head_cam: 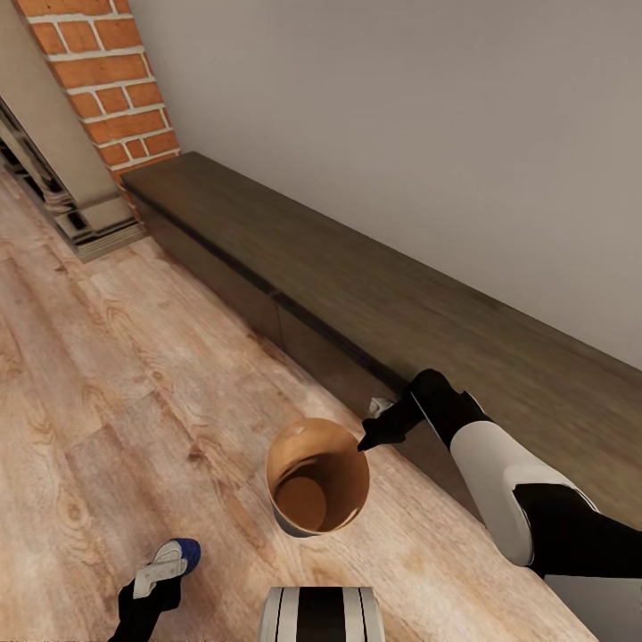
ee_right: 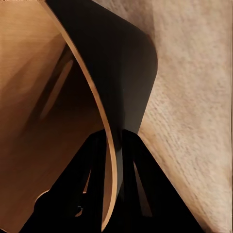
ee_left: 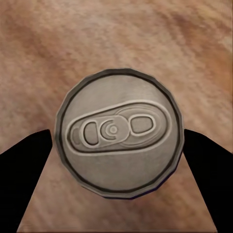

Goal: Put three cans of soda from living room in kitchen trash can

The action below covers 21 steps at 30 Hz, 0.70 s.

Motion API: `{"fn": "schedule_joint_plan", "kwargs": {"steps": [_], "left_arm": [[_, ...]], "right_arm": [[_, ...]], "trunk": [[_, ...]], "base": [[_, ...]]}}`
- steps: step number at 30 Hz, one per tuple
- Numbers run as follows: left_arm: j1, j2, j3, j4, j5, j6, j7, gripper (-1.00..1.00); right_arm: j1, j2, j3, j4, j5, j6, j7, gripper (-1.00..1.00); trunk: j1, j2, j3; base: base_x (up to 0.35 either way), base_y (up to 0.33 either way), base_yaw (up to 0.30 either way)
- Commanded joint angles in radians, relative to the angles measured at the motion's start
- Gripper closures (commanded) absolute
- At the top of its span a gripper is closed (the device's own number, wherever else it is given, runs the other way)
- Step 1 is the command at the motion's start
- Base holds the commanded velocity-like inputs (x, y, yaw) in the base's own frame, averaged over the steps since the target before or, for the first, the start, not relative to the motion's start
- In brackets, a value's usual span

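Note:
The tash can (head_cam: 301, 446), a round dark grey bin with a tan-brown inside, is in the middle of the head view over the wood floor. My right gripper (head_cam: 367, 439) is shut on its rim. In the right wrist view its fingers straddle the thin wall (ee_right: 73, 63), one inside and one outside, and the right gripper (ee_right: 114, 145) pinches it. A dark blue can of soda (head_cam: 185, 553) sits at the lower left, with my left gripper (head_cam: 168, 571) shut on it. The left wrist view shows the can's grey top with its pull tab (ee_left: 120, 132) between two black fingers (ee_left: 24, 170).
A long low dark wood cabinet (head_cam: 374, 303) runs along the grey wall just behind the bin and the right arm. A brick fireplace (head_cam: 107, 80) with a stepped base (head_cam: 89, 223) stands at the far left. Wood floor (head_cam: 107, 383) lies open to the left.

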Motion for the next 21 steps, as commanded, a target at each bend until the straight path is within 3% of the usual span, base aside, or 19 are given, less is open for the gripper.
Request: {"fn": "schedule_joint_plan", "kwargs": {"steps": [1, 14, 21], "left_arm": [[0.000, 0.000, 0.000, 0.002, 0.001, 0.000, 0.001, 1.00], [0.000, 0.000, -0.001, -0.002, -0.001, 0.002, 0.001, 1.00], [0.000, 0.000, -0.003, -0.002, -0.002, 0.027, 0.001, 1.00]], "right_arm": [[0.001, 0.001, -0.005, 0.063, -0.016, 0.013, 0.005, 1.00], [0.002, 0.010, -0.003, 0.062, -0.016, 0.013, 0.005, 1.00], [0.002, 0.011, -0.003, 0.063, -0.016, 0.013, 0.005, 1.00]], "trunk": [[0.045, 0.000, 0.000], [0.045, 0.000, 0.000], [0.042, 0.002, 0.027]], "base": [[0.000, 0.000, 0.000], [0.000, 0.000, 0.000], [0.000, 0.000, 0.000]]}}
